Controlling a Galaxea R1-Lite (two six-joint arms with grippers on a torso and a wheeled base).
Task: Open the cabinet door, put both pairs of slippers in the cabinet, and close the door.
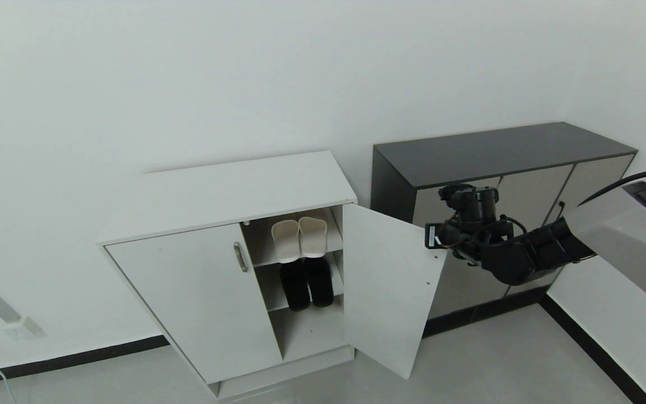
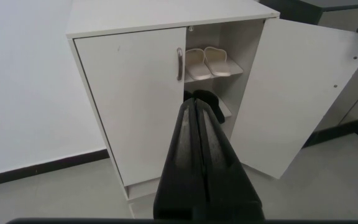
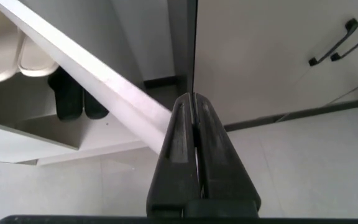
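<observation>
Evidently the closing step is in hand. From the head view, the white laminate cabinet (image 1: 227, 191) is standing against the wall with its flat right-hand door (image 1: 390, 292) swinging wide, while the pair of cream moulded slippers (image 1: 299, 238) is sitting on the upper shelf and the pair of matte black slippers (image 1: 306, 283) is lying on the shelf below. The right gripper (image 1: 434, 238) is hovering at the door's free edge, beside a dark-topped grey sideboard (image 1: 497, 148). I cannot tell whether it is touching the panel.

From the left wrist view, the left gripper (image 2: 194, 102) is pointing at the cabinet front, well apart from it. Its smooth black fingers are pressing together on nothing. A small curved metal handle (image 2: 179, 63) is showing on the closed left door.

From the right wrist view, the right gripper's fingers are likewise clenching with nothing between them, their tips lying at the door's thin pale edge.

Judging from this, the next move is calling for a steady sideways push on the smooth, rigid panel, following its hinge arc until it is meeting the frame.
</observation>
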